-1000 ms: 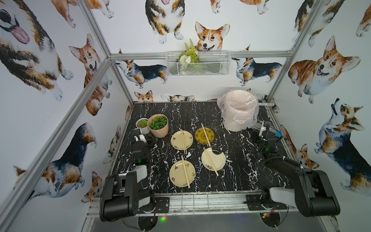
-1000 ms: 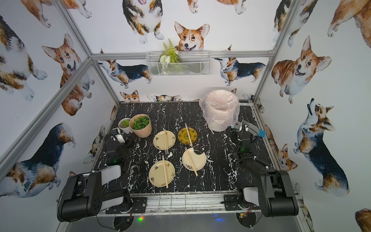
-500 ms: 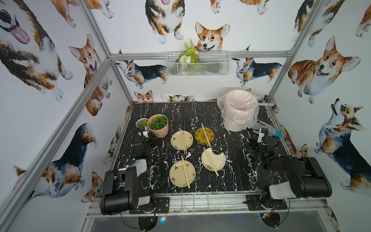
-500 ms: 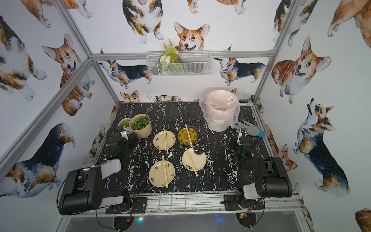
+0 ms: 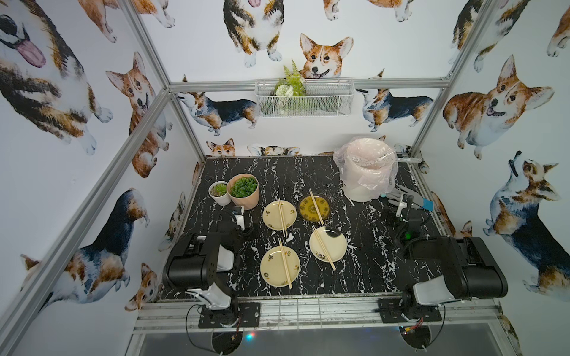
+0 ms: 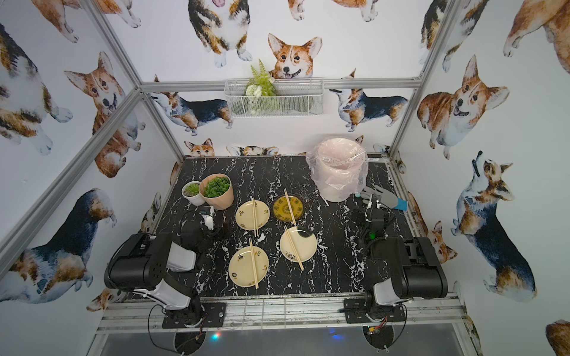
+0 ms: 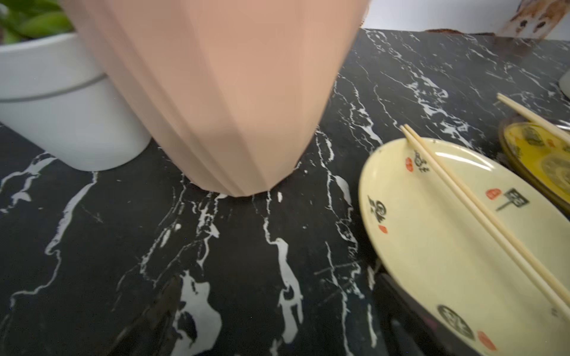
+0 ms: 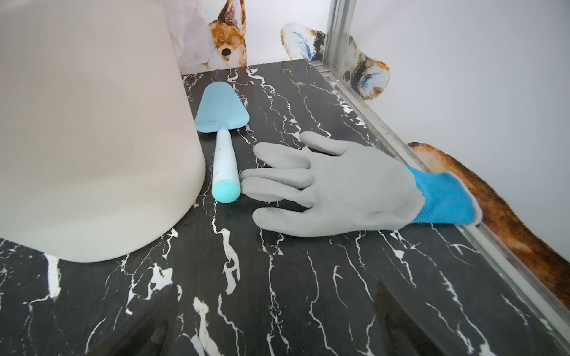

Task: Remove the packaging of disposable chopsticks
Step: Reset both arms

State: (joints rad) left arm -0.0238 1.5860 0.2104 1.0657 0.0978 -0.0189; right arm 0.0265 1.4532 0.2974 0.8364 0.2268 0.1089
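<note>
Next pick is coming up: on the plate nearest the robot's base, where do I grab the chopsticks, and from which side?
Grip the chopsticks at their far end, which juts past the plate's rim and hangs clear of the dish. Come straight down from above, closing across both sticks. They lie flat and side by side, probably too thin to catch from the side.
</note>
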